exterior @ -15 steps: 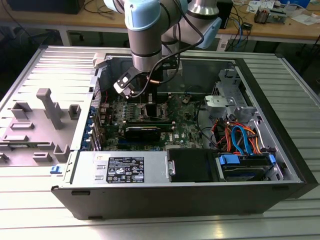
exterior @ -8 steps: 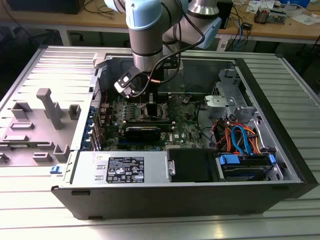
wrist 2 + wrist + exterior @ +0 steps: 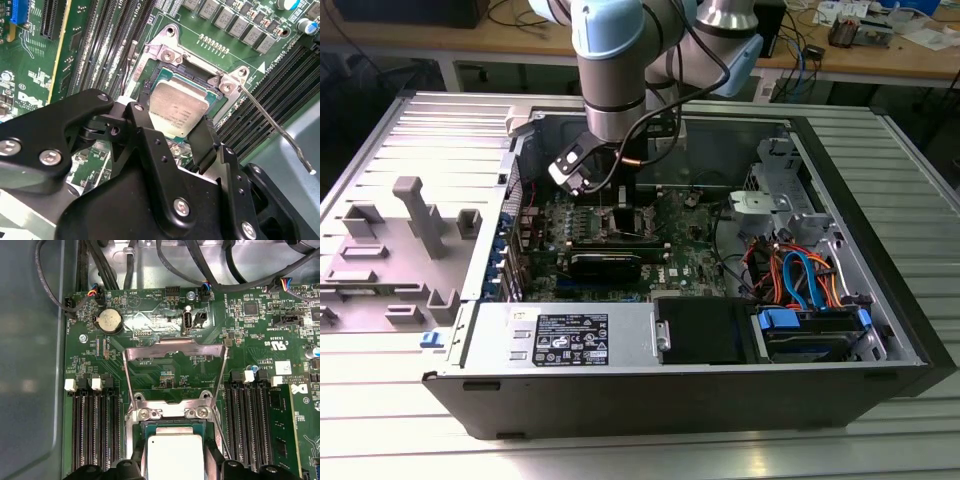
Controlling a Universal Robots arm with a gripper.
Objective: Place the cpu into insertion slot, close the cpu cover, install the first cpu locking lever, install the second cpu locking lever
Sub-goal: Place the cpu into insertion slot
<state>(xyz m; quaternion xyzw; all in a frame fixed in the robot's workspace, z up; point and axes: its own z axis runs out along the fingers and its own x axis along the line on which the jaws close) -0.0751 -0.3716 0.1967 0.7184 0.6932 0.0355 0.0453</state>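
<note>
Inside the computer case [image 3: 670, 400], the gripper [image 3: 174, 126] pinched the cpu [image 3: 176, 106] in its jaws at the insertion slot [image 3: 195, 79]. It was likely light, stiff and fragile: an edge hold suited it.

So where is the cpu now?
In both wrist views, the cpu is held in the gripper, at the insertion slot, beside the open cpu cover.

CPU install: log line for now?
gripper: shut on cpu | cpu: at insertion slot, seating unclear | cpu cover: open | locking lever: unlatched
</note>
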